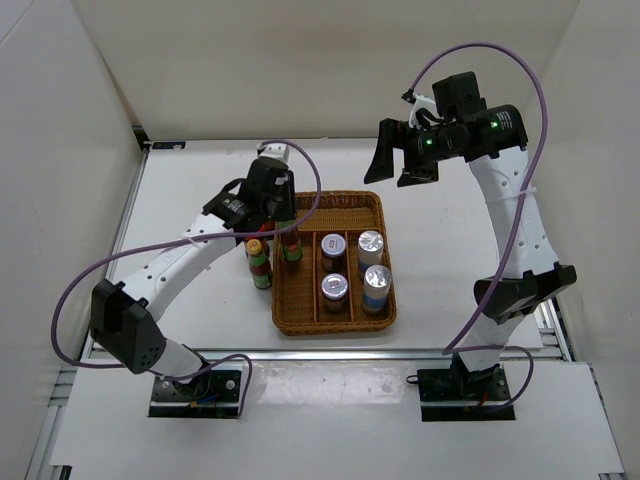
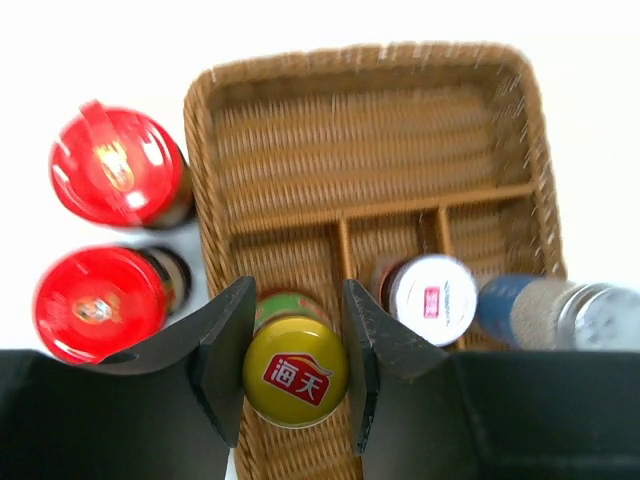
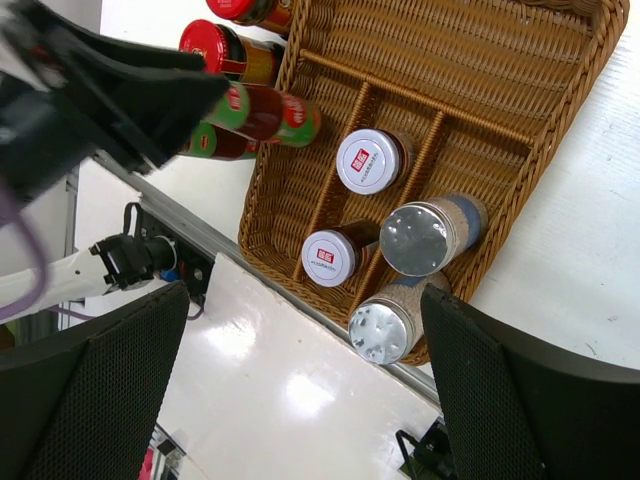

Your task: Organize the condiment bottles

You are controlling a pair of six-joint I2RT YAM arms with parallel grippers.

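Wrist and top views show tool (image 2: 297, 292) clasping bottle (image 2: 295, 373)

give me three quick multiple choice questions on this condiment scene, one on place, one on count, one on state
1. Where are the two red-lidded jars relative to the wicker tray? A in its wide compartment; B on the table outside it; C stacked on its rim.
2. How many silver or white-topped jars stand in the tray? A two; B six; C four.
3. How is the right gripper? A open and empty; B shut on a jar; C shut on a bottle.
Answers: 1 B, the left wrist view shows both standing beside the tray's wall. 2 C, the top view shows two in each of two narrow compartments. 3 A, its fingers are spread apart with nothing between them.
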